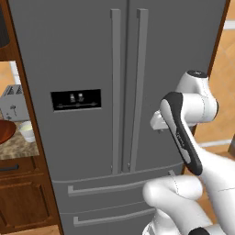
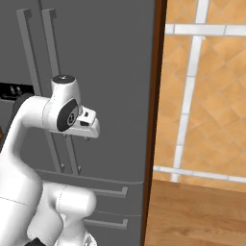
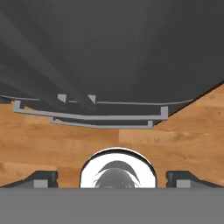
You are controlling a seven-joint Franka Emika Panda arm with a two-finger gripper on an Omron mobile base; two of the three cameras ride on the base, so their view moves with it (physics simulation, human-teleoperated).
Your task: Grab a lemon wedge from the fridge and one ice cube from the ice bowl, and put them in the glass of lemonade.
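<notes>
The grey steel fridge [image 1: 82,59] stands right in front of me with both doors shut, so the lemon wedge is hidden. My gripper [image 1: 159,131] hangs in front of the right door, pointing down at the floor and close to the right long handle [image 1: 139,92]. In the hand view its fingertips [image 3: 43,178] sit far apart with nothing between them, so it is open. On the counter at the far left, the reddish-brown ice bowl [image 1: 4,131] is cut by the frame edge. The small whitish glass of lemonade [image 1: 27,132] stands beside it. No ice cube can be made out.
A grey toaster [image 1: 12,104] stands behind the bowl. Two drawers with horizontal handles [image 1: 114,187] run along the fridge bottom. A brown wooden panel [image 2: 154,120] borders the fridge's right side, with orange tiled wall [image 2: 211,96] and wooden floor [image 2: 197,216] beyond.
</notes>
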